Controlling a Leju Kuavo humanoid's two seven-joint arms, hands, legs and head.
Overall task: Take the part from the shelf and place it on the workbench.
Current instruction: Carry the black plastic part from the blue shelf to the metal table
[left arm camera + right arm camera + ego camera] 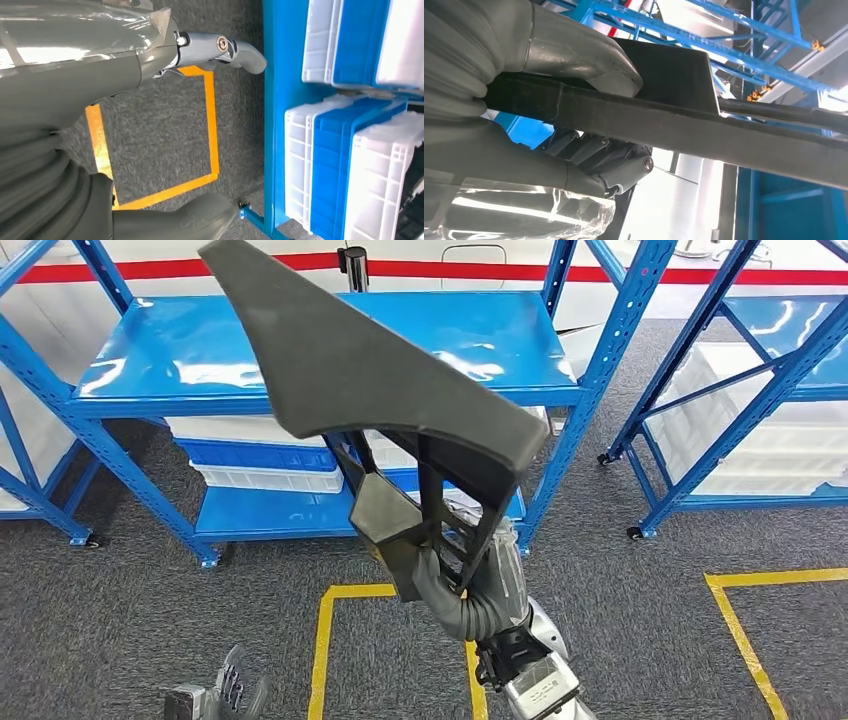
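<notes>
Right hand (pixel 450 575): fingers wrapped around a strut of the part (pixel 370 370), holding it raised close before the head camera. In the right wrist view the thumb (pixel 574 55) lies over one side of a dark bar of the part (pixel 674 125) and the darker fingers (pixel 599 155) curl under the other.

Part: large dark grey panel, roughly triangular, with black struts beneath; held in the air, clear of the shelf (pixel 200 350).

Left hand (pixel 225 690): low beside the body, fingers apart, holding nothing; the left wrist view shows it over the carpet.

Shelf: blue metal rack, glossy top level, white and blue bins (pixel 260 465) on the lower levels.

Floor (pixel 100 610): grey carpet with yellow tape lines (pixel 322 640). A second blue rack (pixel 740 360) stands to the right.
</notes>
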